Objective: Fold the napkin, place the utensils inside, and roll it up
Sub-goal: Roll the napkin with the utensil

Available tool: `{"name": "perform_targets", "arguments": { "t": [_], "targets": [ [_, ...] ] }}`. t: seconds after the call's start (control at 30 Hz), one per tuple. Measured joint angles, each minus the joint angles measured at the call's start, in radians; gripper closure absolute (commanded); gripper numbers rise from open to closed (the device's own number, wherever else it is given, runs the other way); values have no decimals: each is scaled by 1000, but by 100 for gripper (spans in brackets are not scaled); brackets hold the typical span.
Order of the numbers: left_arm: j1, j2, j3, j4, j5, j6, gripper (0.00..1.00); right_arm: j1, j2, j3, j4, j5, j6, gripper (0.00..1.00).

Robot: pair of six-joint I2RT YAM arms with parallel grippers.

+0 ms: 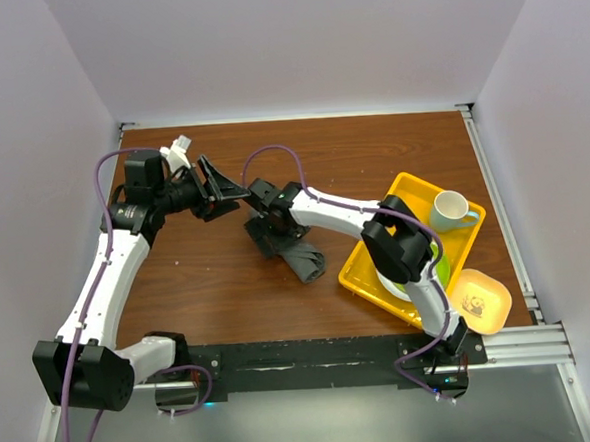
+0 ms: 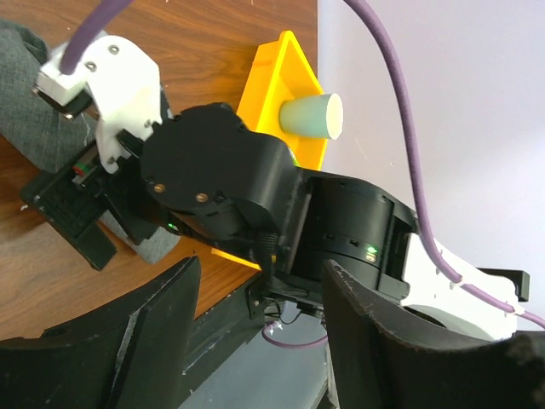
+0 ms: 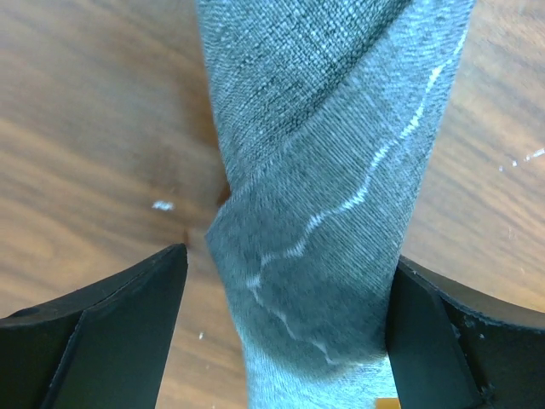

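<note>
Napkin point(image 1: 304, 262) rolled up on the surface point(image 1: 208, 276) near the yellow tray point(image 1: 355, 277).
Your right end effector point(image 3: 289, 260) straddles it, jaws spread wide; your left end effector point(image 2: 260, 268) hovers open close by.

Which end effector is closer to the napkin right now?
Right. The right end effector straddles the napkin, one finger on each side. The left end effector sits off to the napkin's left in the top view, clear of it.

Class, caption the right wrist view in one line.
Open fingers straddle the rolled grey napkin on a wooden table.
</note>
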Motion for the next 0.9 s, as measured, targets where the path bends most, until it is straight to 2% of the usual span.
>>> {"name": "perform_targets", "arguments": {
  "t": [0.57,0.9],
  "targets": [
    [35,0,-1,0,-2,0,36,-64,-121,26,-50,-89,-19,2],
    [43,0,-2,1,-3,-4,36,-186,-202,-107,18,-239,-34,2]
  ]
}}
